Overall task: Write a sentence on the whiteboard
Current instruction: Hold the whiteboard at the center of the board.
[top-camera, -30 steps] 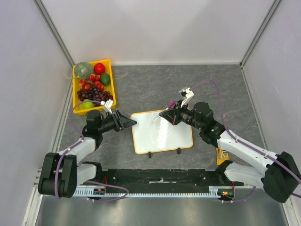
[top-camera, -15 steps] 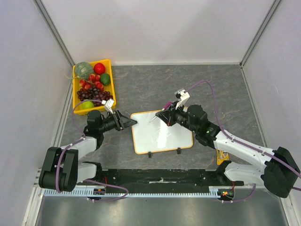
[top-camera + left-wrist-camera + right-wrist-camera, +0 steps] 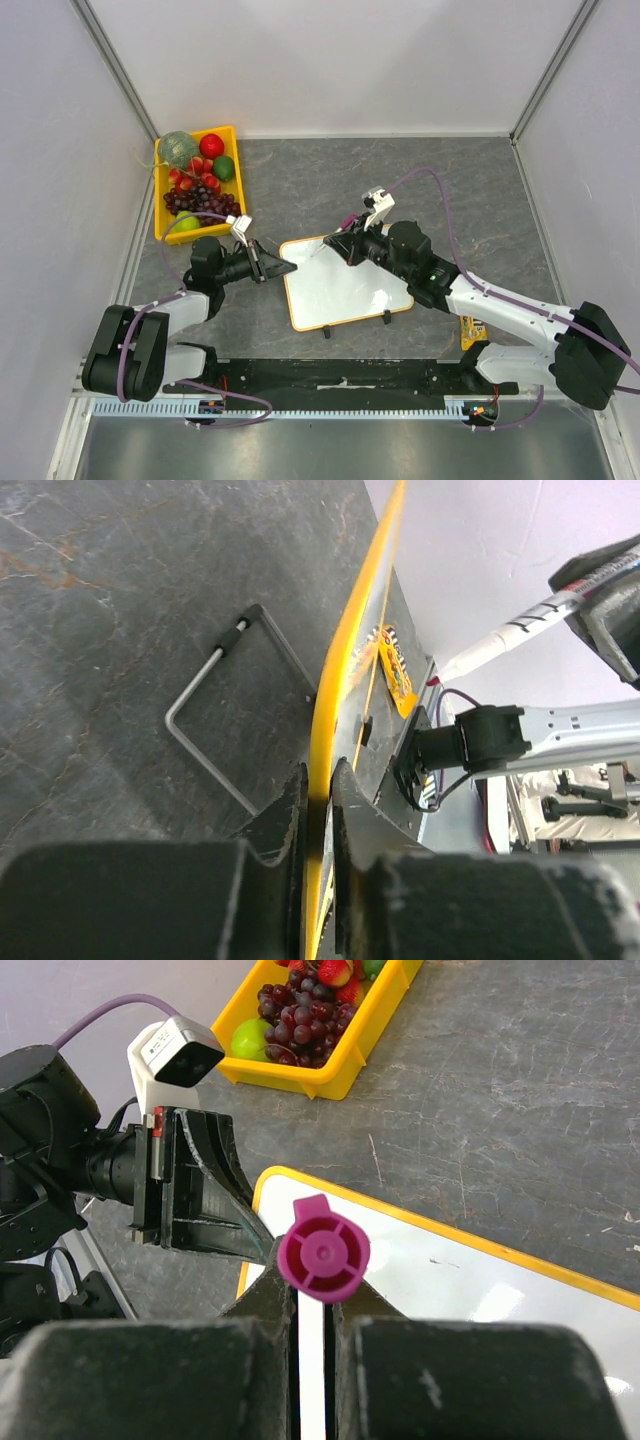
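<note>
Within the left pincer [image 3: 284, 267], clamped, sits the whiteboard's [image 3: 350, 290] left edge; right pincer [image 3: 345, 245] grips a marker [image 3: 323, 1257].

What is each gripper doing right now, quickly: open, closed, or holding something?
Left gripper: closed on the edge of the whiteboard.
Right gripper: closed, holding the pink marker.

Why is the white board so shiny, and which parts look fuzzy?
Top view: light bounces off the whiteboard, leaving pale streaks. Right wrist view: a glare patch on the board, and the right end effector's fingers look fuzzy. Left wrist view: left end effector's fingers blurry, background sharp.
</note>
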Controlling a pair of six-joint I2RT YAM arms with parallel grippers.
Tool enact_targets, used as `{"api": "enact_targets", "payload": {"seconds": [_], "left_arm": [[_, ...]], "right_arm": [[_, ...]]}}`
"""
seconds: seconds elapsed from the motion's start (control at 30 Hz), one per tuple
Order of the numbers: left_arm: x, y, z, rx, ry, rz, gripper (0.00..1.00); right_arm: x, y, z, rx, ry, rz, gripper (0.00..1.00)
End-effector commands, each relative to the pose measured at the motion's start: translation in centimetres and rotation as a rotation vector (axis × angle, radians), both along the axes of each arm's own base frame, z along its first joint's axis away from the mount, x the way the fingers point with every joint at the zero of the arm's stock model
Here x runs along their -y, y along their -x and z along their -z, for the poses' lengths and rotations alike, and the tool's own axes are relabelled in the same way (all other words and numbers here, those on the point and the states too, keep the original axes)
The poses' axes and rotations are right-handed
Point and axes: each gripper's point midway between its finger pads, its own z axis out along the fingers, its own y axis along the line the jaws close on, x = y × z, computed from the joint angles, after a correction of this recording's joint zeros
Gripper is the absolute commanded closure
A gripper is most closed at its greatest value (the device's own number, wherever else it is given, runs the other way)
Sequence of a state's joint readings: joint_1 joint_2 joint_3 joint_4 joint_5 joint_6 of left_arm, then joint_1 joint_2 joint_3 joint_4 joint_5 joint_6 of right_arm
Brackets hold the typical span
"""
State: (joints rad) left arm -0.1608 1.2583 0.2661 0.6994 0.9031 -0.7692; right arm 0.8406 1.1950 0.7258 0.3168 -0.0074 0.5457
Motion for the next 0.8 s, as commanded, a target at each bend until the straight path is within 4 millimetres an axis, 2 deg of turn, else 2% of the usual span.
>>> {"api": "enact_targets", "payload": {"seconds": [0.0,0.07,0.77], "left_arm": [[0.1,0.0,-0.1,0.032,-0.01,0.006,0.94],[0.0,0.0,0.3,0.023,-0.019,0.004,0.98],[-0.1,0.4,1.0,0.024,-0.064,0.006,0.98]], "right_arm": [[-0.4,-0.8,-3.2,0.093,-0.034,0.033,1.0],[-0.3,-0.8,-3.2,0.098,-0.027,0.043,1.0],[-0.5,-1.3,-3.4,0.146,-0.005,0.116,1.0]]}}
